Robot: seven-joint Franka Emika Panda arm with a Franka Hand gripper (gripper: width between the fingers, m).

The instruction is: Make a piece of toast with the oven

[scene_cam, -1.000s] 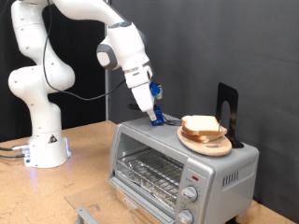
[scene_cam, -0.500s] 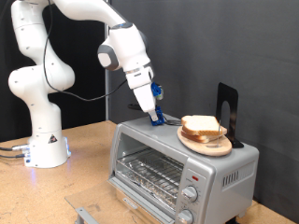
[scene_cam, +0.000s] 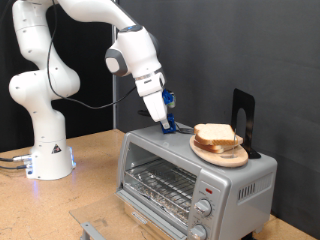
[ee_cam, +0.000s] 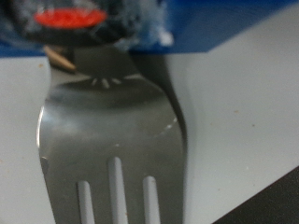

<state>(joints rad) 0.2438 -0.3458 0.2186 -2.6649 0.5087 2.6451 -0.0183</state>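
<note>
silver fork (ee_cam: 112, 121) sits between your part-open fingers, tines just beside the piece of toast (scene_cam: 214, 133) stacked on a wooden plate (scene_cam: 222, 154) atop the oven (scene_cam: 190, 175). push too flat and you could shove that plate off the edge.

Barely any change: the hand (scene_cam: 170, 125) is holding still in the exterior view, over the oven (scene_cam: 195, 175) top, close to the bread stack (scene_cam: 216, 135).
</note>
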